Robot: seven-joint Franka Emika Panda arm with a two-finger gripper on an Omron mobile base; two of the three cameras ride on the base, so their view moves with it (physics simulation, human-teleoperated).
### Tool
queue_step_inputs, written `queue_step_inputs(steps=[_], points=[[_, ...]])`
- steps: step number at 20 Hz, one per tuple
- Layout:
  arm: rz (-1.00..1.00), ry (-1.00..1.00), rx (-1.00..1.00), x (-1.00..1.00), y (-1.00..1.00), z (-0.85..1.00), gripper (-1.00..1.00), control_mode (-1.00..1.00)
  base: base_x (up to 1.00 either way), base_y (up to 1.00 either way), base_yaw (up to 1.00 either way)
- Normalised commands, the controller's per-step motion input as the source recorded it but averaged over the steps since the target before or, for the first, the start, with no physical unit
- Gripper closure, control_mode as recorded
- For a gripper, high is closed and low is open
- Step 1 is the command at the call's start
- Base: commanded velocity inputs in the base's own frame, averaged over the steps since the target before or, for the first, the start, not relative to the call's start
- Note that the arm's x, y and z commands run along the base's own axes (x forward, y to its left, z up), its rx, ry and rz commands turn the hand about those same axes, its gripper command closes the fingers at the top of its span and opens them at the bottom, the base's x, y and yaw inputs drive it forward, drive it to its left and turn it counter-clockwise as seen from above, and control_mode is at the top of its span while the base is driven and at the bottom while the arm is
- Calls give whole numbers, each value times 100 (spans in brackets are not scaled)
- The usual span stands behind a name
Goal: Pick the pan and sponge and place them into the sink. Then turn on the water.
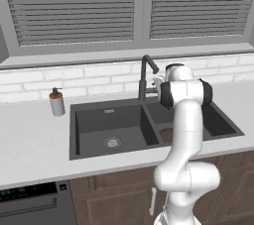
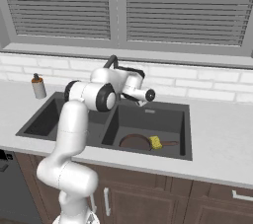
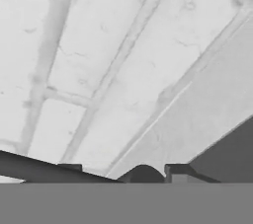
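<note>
The pan (image 2: 135, 142) and the sponge (image 2: 156, 142) already lie in the sink's (image 2: 185, 134) right basin, sponge resting on the pan. What remains is the water: the gripper (image 2: 143, 100) sits by the faucet (image 1: 145, 78). Its fingers are spread.

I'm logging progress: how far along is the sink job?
Done: the pan and sponge lie in the sink's right basin. In hand: the hand is up by the faucet. Left: no water is visibly running.
</note>
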Motion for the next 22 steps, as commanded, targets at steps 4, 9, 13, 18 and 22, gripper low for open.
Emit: queue_step_inputs(steps=[4, 9, 13, 18, 22], points=[[-20, 19, 32, 0, -24, 0, 100, -100, 0, 0, 0], [-20, 19, 30, 0, -23, 0, 100, -100, 0, 0, 0], [-13, 6, 23, 0, -14, -1, 100, -100, 0, 0, 0], [0, 0, 1, 0, 0, 0, 100, -100, 0, 0, 0], [0, 0, 0, 0, 0, 0, 100, -100, 0, 0, 0]])
